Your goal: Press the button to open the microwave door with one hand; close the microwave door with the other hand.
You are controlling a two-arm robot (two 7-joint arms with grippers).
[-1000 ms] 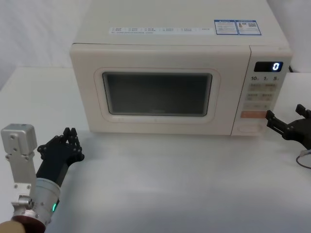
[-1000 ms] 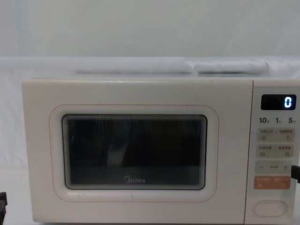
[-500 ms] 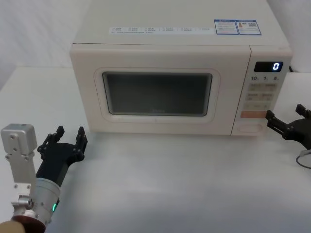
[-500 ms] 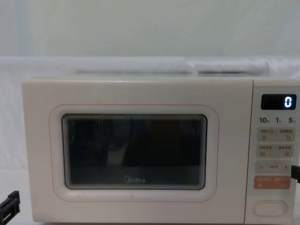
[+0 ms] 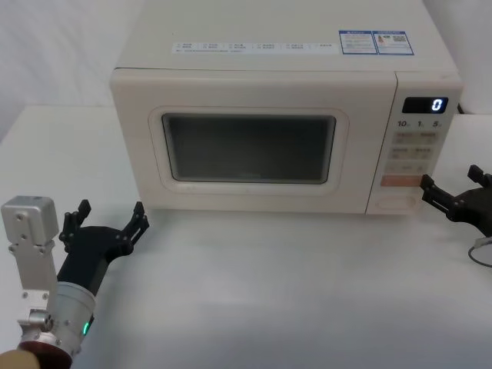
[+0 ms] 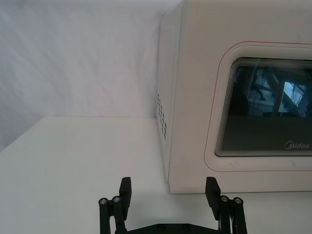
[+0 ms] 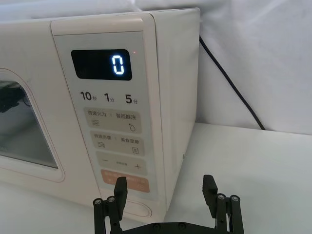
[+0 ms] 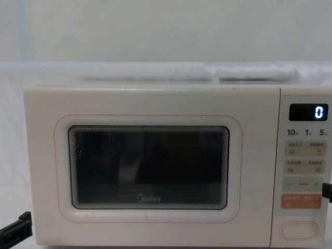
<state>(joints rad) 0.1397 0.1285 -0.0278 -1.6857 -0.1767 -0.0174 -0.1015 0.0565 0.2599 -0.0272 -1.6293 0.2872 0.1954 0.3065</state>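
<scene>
The cream microwave stands on the white table with its microwave door point(image 5: 246, 196) closed flat; the dark window and Midea logo face me point(image 8: 150, 218). The button point(image 5: 393, 203) is the wide cream oval at the bottom of the control panel point(image 8: 298, 230). My left gripper point(image 5: 110, 211) is open, low on the table in front of the microwave's left corner, apart from the door point(image 6: 195, 97). Open as well, my right gripper point(image 5: 452, 184) hovers just right of the panel, level with the orange key, near the button point(image 7: 141, 209) and not touching it.
The panel carries a lit display point(image 5: 425, 105) showing 0, small pale keys and an orange key point(image 8: 301, 202). A black power cable point(image 7: 234, 83) runs down behind the microwave's right side. White table point(image 5: 269, 292) lies open in front.
My left gripper's fingers have spread from shut to wide open while the arm stayed in place. The right gripper and the microwave have not moved.
</scene>
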